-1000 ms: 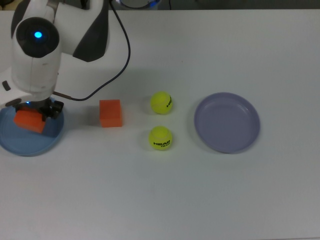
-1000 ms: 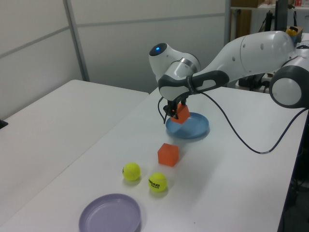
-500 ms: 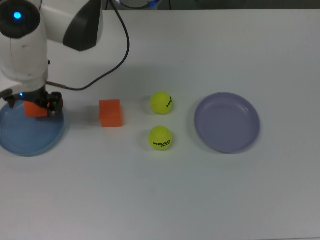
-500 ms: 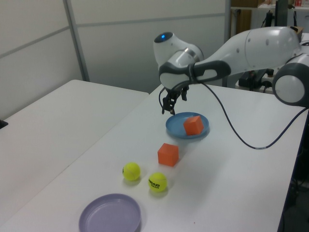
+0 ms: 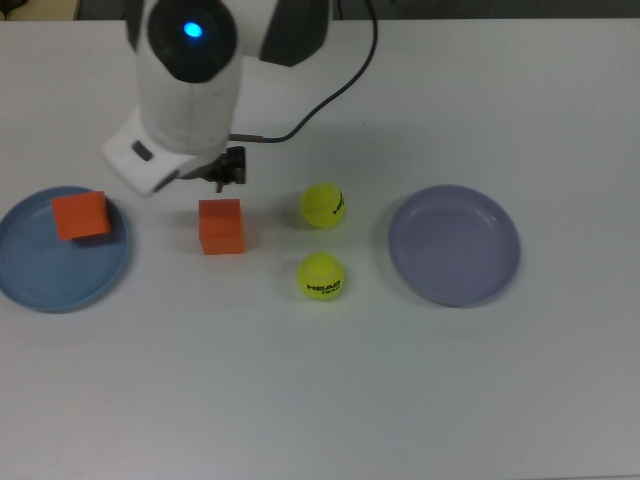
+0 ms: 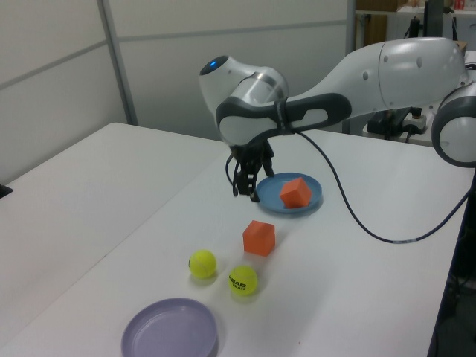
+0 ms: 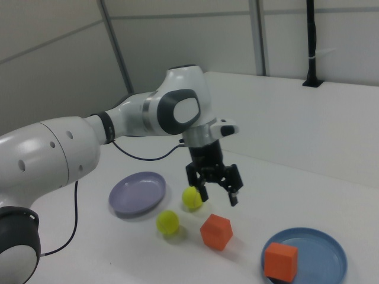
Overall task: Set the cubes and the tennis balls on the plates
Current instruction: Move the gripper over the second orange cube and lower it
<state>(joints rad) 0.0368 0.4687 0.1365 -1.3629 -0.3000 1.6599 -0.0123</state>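
One orange cube (image 5: 80, 215) lies on the light blue plate (image 5: 40, 285) at the top view's left; it is also on the blue plate (image 7: 331, 248) in the right view. The second cube (image 5: 221, 226) sits on the table beside the plate. Two tennis balls (image 5: 323, 205) (image 5: 321, 276) rest between that cube and the lavender plate (image 5: 454, 244), which holds nothing. My gripper (image 7: 218, 194) hangs open and holds nothing, in the air just above and behind the loose cube (image 7: 216, 232). In the top view the arm's wrist hides most of the gripper.
The arm's white body and a black cable (image 5: 340, 80) reach in from the top view's upper edge. A second white table (image 6: 82, 178) stands at the left view's left, and a grey wall runs behind.
The gripper let go of the first cube onto the blue plate, rose, and swung toward the top view's right, over the loose cube. The released cube now rests on the plate.
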